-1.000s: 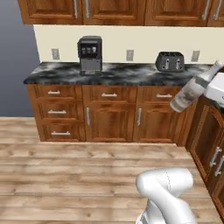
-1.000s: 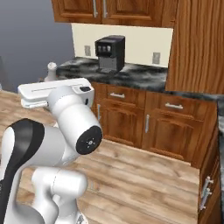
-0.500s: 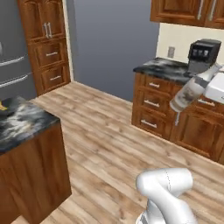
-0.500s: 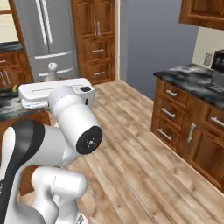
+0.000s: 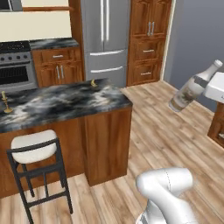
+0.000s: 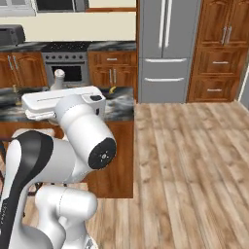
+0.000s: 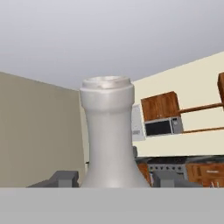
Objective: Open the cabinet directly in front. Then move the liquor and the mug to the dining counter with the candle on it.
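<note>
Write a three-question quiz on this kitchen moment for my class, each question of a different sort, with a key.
1. True or false: the liquor stands upright on the dining counter.
2. What does the gripper hold? A) a mug B) the liquor C) nothing
3. Fill in: a white-cushioned ____ stands at the dining counter.

Key: 1 false, it is carried tilted above the floor. 2 B. 3 stool.
</note>
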Motion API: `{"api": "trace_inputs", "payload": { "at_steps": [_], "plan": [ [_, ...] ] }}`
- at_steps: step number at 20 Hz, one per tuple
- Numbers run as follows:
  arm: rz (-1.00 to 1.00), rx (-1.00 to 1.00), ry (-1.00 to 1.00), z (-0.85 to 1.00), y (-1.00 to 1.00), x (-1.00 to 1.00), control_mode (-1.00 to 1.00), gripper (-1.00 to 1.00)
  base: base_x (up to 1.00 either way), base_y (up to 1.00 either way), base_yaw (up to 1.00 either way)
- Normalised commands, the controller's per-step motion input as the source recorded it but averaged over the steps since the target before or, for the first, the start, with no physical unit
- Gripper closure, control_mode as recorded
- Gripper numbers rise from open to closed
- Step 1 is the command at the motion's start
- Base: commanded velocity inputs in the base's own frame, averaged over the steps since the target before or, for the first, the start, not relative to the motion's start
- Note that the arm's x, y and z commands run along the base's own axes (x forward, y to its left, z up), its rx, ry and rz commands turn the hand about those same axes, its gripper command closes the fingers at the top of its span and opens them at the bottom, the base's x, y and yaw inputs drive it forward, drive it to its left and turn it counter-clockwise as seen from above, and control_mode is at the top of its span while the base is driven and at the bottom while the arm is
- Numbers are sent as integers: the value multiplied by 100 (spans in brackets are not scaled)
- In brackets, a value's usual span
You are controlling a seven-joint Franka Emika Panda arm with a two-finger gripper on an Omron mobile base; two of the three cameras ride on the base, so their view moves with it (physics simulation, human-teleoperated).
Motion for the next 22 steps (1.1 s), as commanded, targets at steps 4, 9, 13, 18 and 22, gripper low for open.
{"api": "trace_inputs", "payload": {
  "at_steps": [4,9,13,18,22],
  "plan": [
    [0,0,0,0,0,0,100,100,-17,2,38],
    [0,0,0,0,0,0,100,100,4,10,3],
    [0,0,0,0,0,0,100,100,86,6,5],
    [0,0,0,0,0,0,100,100,92,0,8],
    [0,0,0,0,0,0,100,100,59,-17,25]
  ]
}}
